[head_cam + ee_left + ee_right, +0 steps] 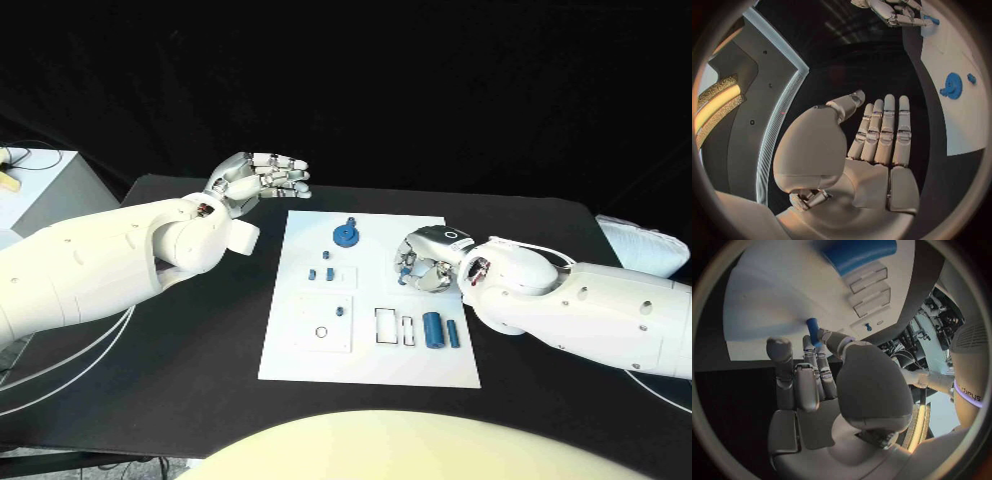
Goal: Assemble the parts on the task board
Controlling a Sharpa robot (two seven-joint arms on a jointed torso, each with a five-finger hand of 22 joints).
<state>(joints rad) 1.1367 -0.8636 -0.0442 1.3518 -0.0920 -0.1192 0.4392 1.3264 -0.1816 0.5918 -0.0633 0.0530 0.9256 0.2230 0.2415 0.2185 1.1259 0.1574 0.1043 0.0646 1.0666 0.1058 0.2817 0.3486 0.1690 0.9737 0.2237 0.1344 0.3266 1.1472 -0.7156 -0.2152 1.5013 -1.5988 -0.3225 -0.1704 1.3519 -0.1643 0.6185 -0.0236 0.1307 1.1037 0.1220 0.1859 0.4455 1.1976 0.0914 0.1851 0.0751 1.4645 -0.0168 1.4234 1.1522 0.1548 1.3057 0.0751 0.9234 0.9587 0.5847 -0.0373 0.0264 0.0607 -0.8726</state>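
The white task board (378, 362) lies in the middle of the black table. On its far end sits a round blue part (346, 235), also seen beside the board's edge (952, 85). Two blue cylinders (441, 330) lie by the right edge, and small blue pieces (327, 271) stand mid-board. My right hand (430, 256) hovers over the board's right side. It pinches a small blue peg (812, 330) between thumb and fingers just above the board (773, 305). My left hand (261, 180) is raised off the board's far left corner, palm flat, fingers (882, 130) straight and holding nothing.
A white box (36, 190) stands beyond the table's left edge, and a pale object (637, 240) lies at the right edge. White cables (80, 355) run along the table's left side. Bare black tabletop (202, 330) flanks the board.
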